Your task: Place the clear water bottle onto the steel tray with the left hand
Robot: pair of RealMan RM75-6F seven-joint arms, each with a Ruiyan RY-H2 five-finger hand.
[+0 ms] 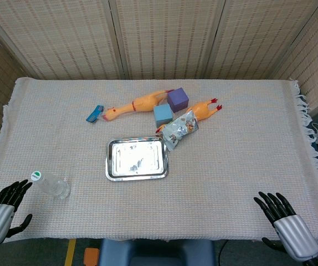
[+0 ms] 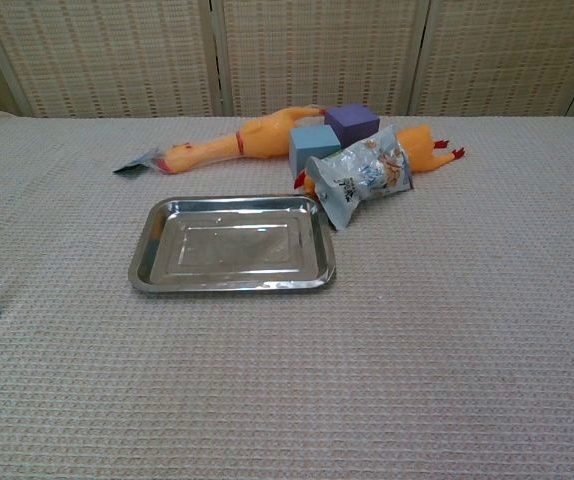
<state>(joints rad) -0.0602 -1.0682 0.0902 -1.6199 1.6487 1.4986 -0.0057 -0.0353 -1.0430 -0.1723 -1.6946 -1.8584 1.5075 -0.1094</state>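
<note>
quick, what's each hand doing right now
Left hand: open, fingers apart, holding nothing; the clear water bottle lies just beside it.
Right hand: open, holding nothing.

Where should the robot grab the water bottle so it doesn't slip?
Probably around its middle, coming from above with the left hand. The clear water bottle lies on its side, cap toward that hand, so its round body is free to wrap, while the cap end is narrow.

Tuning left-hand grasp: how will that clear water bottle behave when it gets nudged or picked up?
The clear water bottle lies on its side near the left hand, so a nudge will probably roll it. It looks like thin clear plastic, so it may dent and slip under the fingers. How full it is, and so its weight, cannot be told.
</note>
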